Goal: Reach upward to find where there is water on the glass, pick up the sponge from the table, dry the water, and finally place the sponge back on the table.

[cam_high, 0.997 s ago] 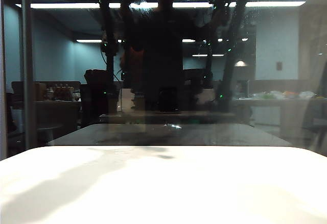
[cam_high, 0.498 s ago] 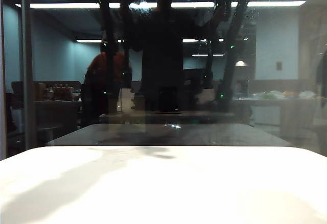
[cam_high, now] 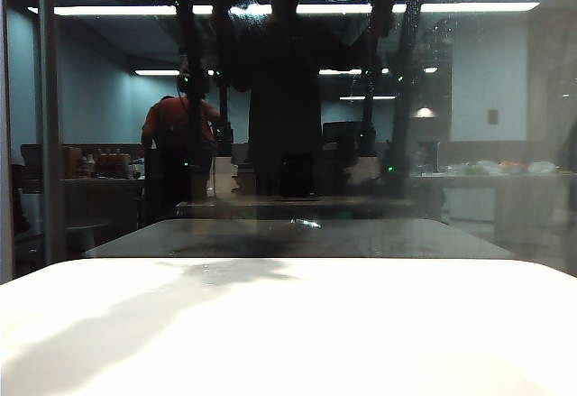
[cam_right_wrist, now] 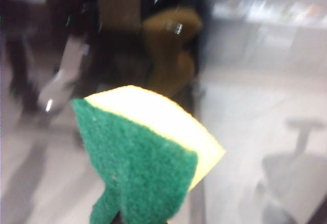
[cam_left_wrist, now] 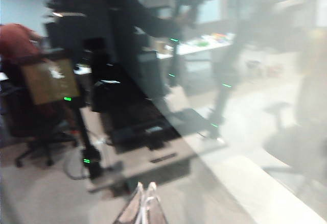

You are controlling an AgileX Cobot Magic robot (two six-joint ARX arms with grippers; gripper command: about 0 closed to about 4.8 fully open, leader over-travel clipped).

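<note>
The right hand [cam_right_wrist: 120, 219] clamps the sponge [cam_right_wrist: 143, 157], raised before the dark glass [cam_high: 487, 143] with its green scouring face toward the camera, yellow foam behind. The left hand [cam_left_wrist: 144, 208], fingertips pinched together and empty, also points at the glass, above the white bench [cam_high: 361, 333].

Sponge [cam_right_wrist: 148, 157], green scouring face and yellow foam edge, close before the reflective glass [cam_right_wrist: 255, 81], blurred.

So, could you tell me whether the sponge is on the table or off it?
Off it: the right gripper holds the sponge aloft.
</note>
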